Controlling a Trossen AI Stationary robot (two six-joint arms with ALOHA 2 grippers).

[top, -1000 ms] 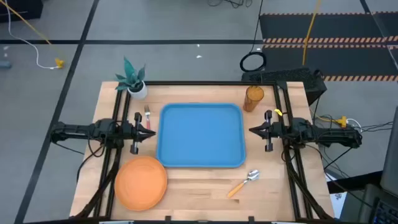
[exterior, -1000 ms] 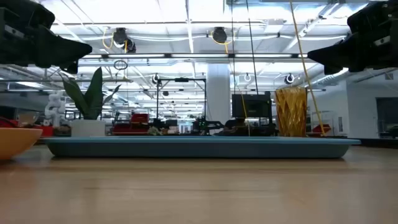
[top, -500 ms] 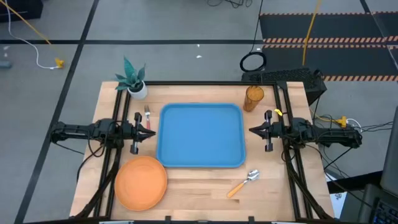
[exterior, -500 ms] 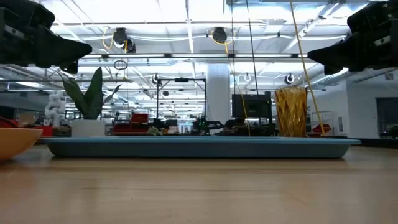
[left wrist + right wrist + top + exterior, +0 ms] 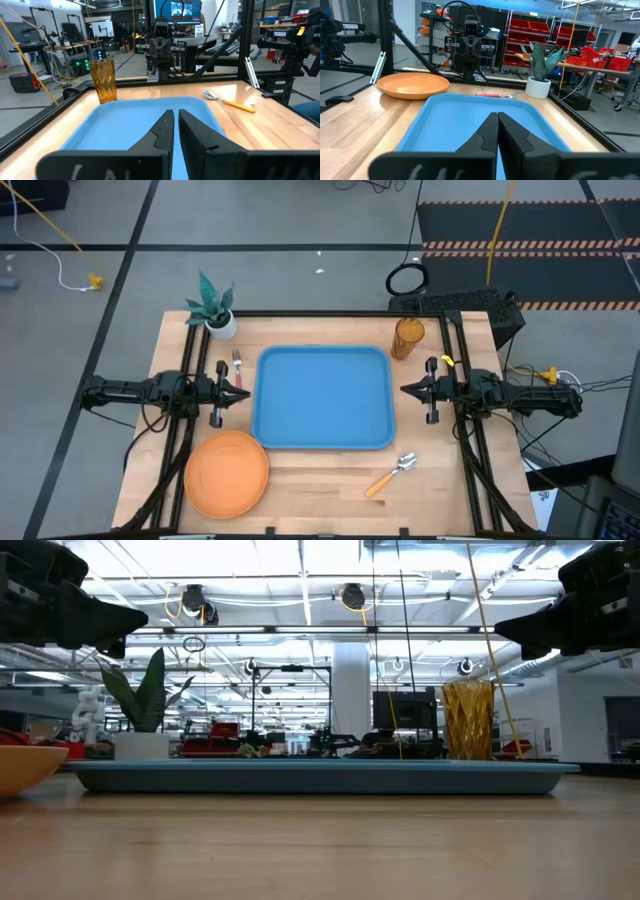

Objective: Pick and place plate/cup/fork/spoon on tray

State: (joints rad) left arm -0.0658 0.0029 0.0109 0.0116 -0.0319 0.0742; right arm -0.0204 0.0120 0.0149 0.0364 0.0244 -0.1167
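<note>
**Both grippers clenched and empty beside a bare tray**

Left gripper point(image 5: 243, 392): raised just off the tray's left edge, pointed inward, fingers point(image 5: 161, 134) pressed nearly together with only a thin slit between them, nothing held. Right gripper point(image 5: 406, 389): mirrored at the tray's right edge, also pointed inward, fingers point(image 5: 490, 131) closed against each other, likewise empty. In the low view, both seen as dark shapes hanging above the table at the upper corners.

Between the 2 grippers: the tray point(image 5: 322, 398), blue, flat on the middle of the wooden table point(image 5: 320, 485), with nothing on it.

Around the tray, 4 pieces of tableware, all on the bare wood:
- the fork point(image 5: 237, 364), near the tray's far-left corner, just beyond the left gripper, red handle running along the tray's left side, apart from the rim.
- the cup point(image 5: 407, 338), upright, off the far-right corner of the tray, close to the rim; contact cannot be told.
- the plate point(image 5: 227, 472), at the near-left corner of the table, its edge just beside the tray's near-left corner.
- the spoon point(image 5: 390, 474), near the tray's near-right corner, lying at a slant, bowl toward the tray, orange handle pointing away.

Farther out: a potted plant point(image 5: 216, 308) in a white pot at the far-left corner of the table, beyond the fork.
</note>
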